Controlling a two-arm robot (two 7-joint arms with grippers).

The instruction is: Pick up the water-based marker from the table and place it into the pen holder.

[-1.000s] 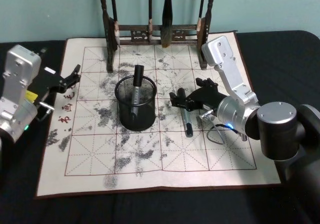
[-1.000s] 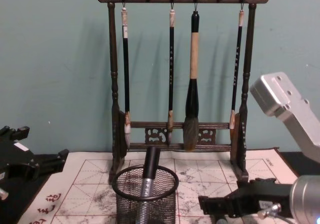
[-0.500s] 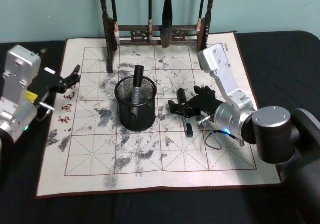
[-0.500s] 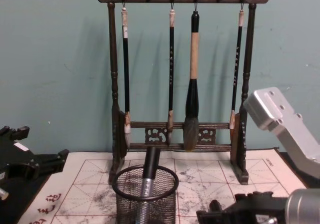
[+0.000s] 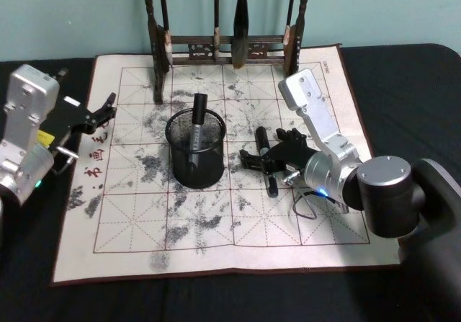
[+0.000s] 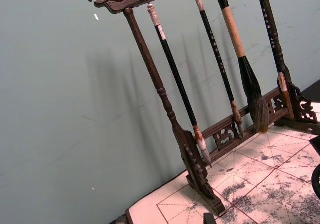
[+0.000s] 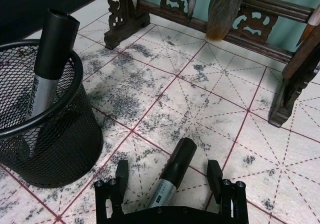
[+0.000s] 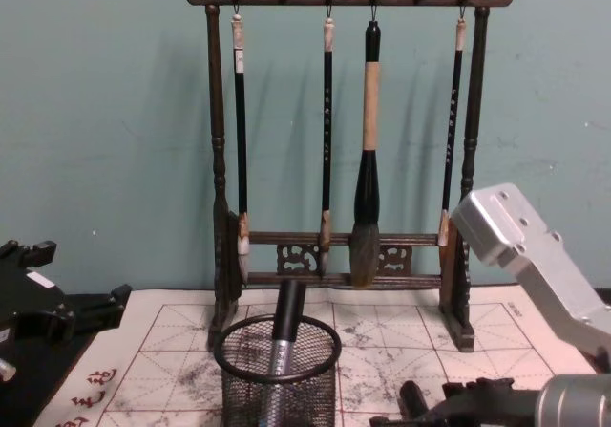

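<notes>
Surface: a dark counter (image 5: 403, 77) carries a cream calligraphy mat (image 5: 238, 239) with red grid lines and grey ink smudges. A teal wall (image 8: 105, 112) rises behind it.

A dark wooden brush rack (image 8: 217, 160) stands at the mat's far edge, and four brushes (image 8: 368, 160) hang from its top bar.

The black wire-mesh pen holder (image 5: 205, 171) stands upright near the mat's middle. It holds a second marker (image 5: 197, 117), tilted, black cap up.

The water-based marker (image 7: 172, 171) lies flat on the mat, just to the right of the holder and apart from it.

The right gripper (image 5: 263, 154) sits low over this marker. Its fingers (image 7: 121, 173) are spread, one on either side of the barrel and clear of it.

The left gripper (image 5: 106, 109) is parked over the mat's left edge. We read its fingers as parted, though they show small.
</notes>
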